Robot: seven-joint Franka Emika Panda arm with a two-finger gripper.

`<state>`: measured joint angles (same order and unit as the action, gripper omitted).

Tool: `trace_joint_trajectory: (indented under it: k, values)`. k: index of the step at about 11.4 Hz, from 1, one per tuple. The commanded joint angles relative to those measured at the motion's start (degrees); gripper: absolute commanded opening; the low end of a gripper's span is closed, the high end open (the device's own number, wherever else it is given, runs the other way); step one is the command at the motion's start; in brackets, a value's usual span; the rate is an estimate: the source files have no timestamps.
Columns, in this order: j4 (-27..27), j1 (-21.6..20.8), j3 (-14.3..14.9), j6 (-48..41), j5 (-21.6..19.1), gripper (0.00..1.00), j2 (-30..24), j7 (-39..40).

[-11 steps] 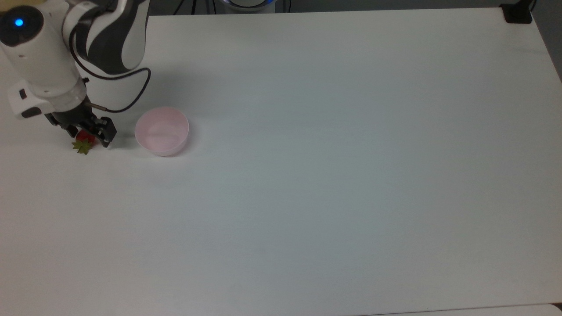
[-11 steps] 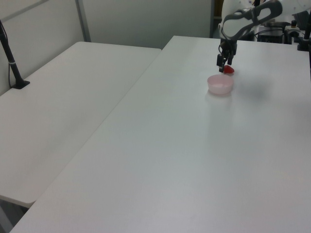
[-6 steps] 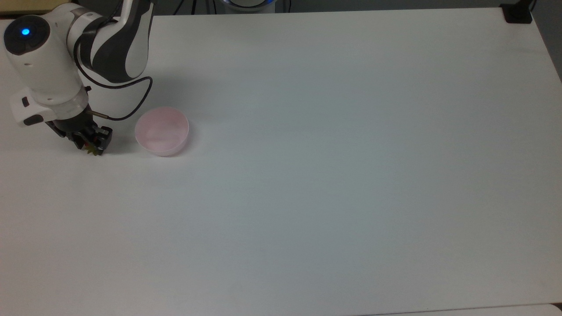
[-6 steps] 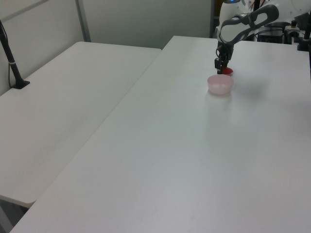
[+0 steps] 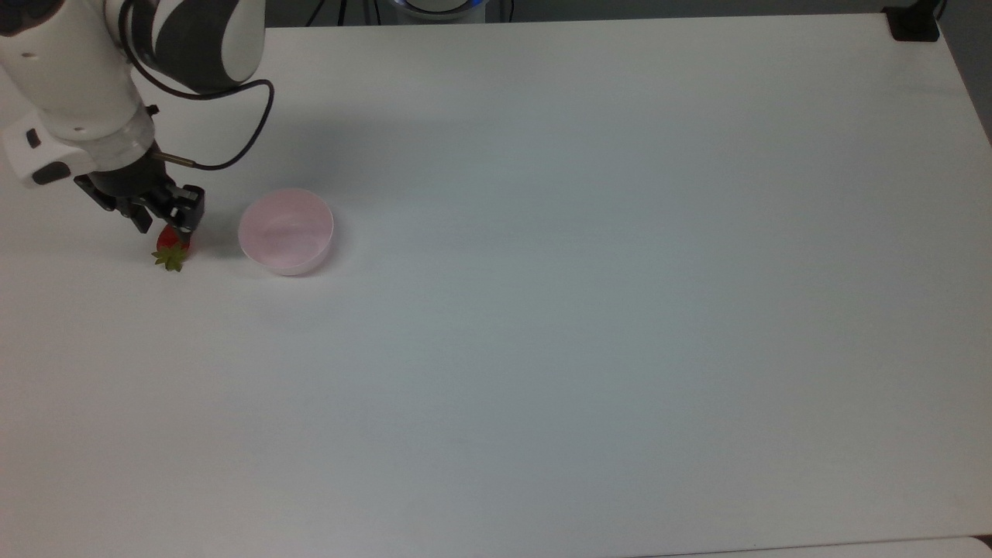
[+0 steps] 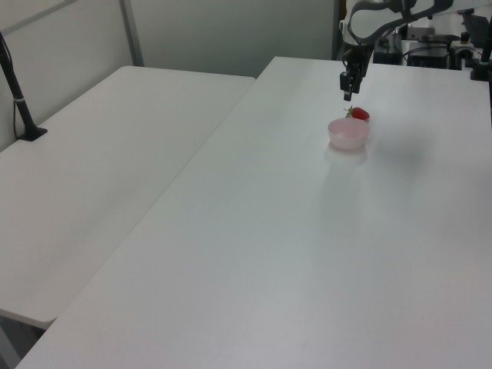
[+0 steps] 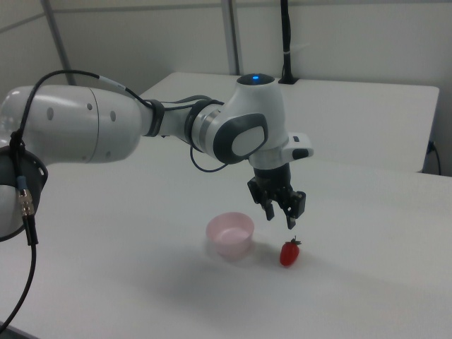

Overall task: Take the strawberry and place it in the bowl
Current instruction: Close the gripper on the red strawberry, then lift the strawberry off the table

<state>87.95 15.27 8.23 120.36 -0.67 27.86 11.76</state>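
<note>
The strawberry (image 7: 289, 253) is lying on the table (image 5: 589, 310) just beside the bowl (image 7: 230, 232), not gripped. The gripper (image 7: 280, 215) is being held above it, jaws parted and empty. A lower, centred descent is being called for. Half a second ago it was down around the berry; now it is being raised without it.

Pincer (image 7: 280, 215) now raised, empty, off strawberry (image 7: 289, 253), left standing on table (image 7: 367, 233).
</note>
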Motion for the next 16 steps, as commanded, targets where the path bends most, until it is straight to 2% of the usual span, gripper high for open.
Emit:
trace_joint_trajectory:
  k: [1, 4, 6, 7, 9, 12, 13, 16]
  values:
    - [1.79, 0.28, 0.48, -0.30, 1.54, 0.72, 0.17, 2.38]
    - [2.14, 2.04, 0.39, -0.13, 2.25, 0.72, 1.31, 11.24]
    - [2.14, 2.04, 0.39, 0.40, 2.34, 0.72, 3.41, 11.80]
    - [2.05, 1.87, 0.30, 1.01, 2.43, 0.67, 4.30, 11.71]
    - [2.23, 1.78, 0.12, 5.57, 1.82, 0.66, 5.10, 11.09]
    - [2.14, 1.87, 0.04, 5.24, 1.64, 0.37, 4.31, 10.92]
    - [2.31, 1.87, 0.04, 4.80, 1.64, 0.35, 2.65, 10.92]
    - [2.31, -0.05, -0.75, -5.11, 1.64, 0.35, -2.62, 9.52]
